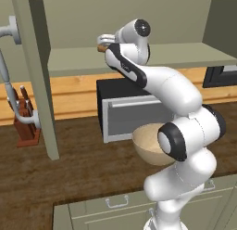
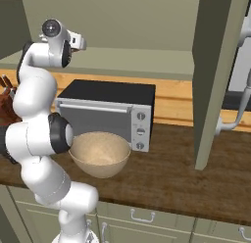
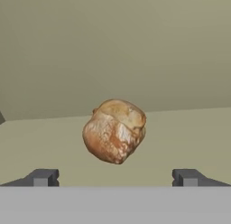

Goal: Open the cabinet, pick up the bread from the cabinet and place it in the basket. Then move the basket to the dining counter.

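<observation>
Gripper [image 3: 115,178] spread wide, empty; I see the bread [image 3: 114,130] at 12 o'clock, centred between fingertips, on the cabinet [image 3: 180,142] shelf.

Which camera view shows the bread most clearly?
The hand view: the bread lies whole on the cabinet shelf, ahead of the open gripper. The left base view gives a brown sliver; the right base view hides it.

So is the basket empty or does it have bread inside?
Empty: the basket shows a bare inside, and the bread lies on the cabinet shelf.

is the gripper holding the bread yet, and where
Nothing is held. The gripper is open, its fingertips apart, with the bread lying ahead on the cabinet shelf.
</observation>
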Available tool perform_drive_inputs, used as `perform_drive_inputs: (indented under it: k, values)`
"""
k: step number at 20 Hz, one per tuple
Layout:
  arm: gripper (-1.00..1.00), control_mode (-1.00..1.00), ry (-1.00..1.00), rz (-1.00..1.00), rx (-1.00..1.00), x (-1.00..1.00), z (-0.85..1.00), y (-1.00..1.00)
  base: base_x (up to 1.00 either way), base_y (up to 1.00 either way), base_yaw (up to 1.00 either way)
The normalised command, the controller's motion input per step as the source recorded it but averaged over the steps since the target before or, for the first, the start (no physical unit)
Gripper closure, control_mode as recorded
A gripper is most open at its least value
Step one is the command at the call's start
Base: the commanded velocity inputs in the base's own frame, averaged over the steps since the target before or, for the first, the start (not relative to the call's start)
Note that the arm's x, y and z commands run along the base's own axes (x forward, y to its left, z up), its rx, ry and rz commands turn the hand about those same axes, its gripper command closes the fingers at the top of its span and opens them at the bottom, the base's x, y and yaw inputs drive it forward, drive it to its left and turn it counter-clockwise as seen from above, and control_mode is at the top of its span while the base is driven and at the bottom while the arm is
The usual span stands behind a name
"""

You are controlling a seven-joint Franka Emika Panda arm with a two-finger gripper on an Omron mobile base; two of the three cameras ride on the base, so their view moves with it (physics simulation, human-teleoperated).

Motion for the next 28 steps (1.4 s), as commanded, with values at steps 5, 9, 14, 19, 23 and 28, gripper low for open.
perform_drive_inputs:
  k: [5, 9, 14, 19, 23, 28]
  values:
    - [-1.00, -1.00, 0.02, 0.00, 0.00, 0.18, -0.03, 0.07, 0.00, 0.00, 0.00]
    - [-1.00, -1.00, 0.04, 0.00, 0.00, 0.24, -0.11, 0.14, 0.00, 0.00, 0.00]
    - [-1.00, -1.00, 0.05, 0.00, 0.00, 0.27, -0.08, 0.12, 0.00, 0.00, 0.00]
    - [-1.00, -1.00, 0.06, 0.00, 0.00, 0.29, -0.02, 0.04, 0.00, 0.00, 0.00]
    - [-1.00, -1.00, 0.06, 0.00, 0.00, 0.27, 0.00, 0.00, 0.00, 0.00, 0.00]
    - [-1.00, -1.00, 0.00, 0.00, 0.00, 0.19, 0.00, 0.02, 0.00, 0.00, 0.00]
